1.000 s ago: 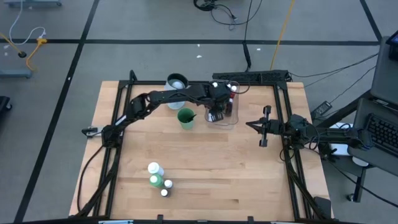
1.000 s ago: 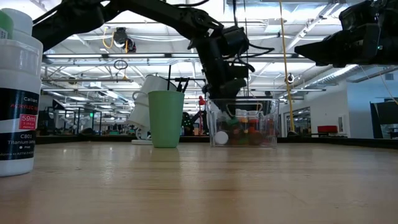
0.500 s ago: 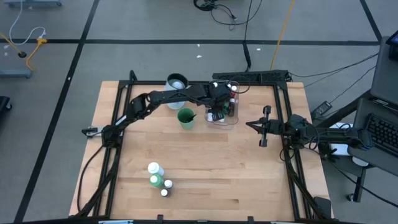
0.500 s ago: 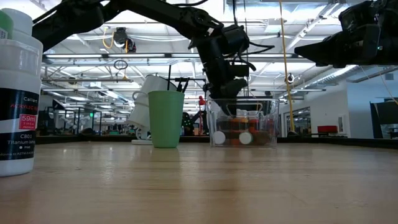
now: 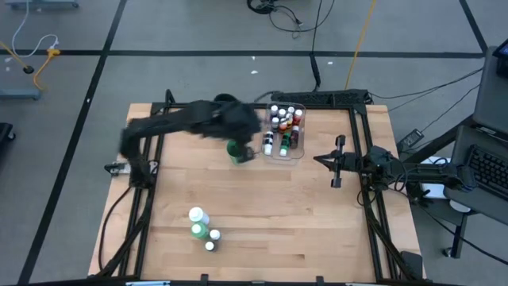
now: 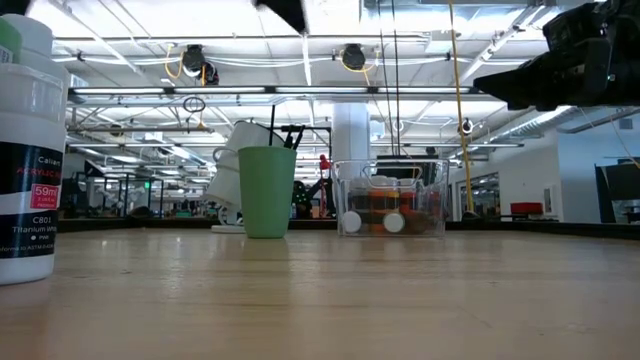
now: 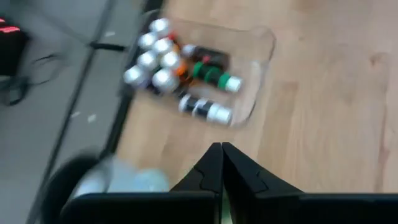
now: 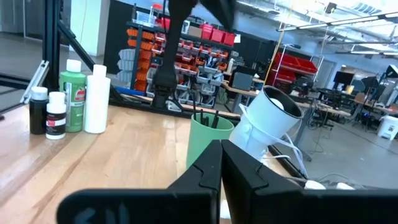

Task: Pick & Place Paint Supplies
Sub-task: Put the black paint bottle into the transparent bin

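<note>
Left tool (image 7: 221, 149) pinched closed, empty, above the green cup (image 5: 236, 151).

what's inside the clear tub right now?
The clear tub holds about a dozen small paint bottles, some upright, a few lying on their sides. Anything beneath them is hidden.

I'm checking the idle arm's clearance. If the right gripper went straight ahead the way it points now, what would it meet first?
Probably the green cup: the shut right gripper points straight at it, with the clear tub lower down between, though depth is uncertain.
</note>
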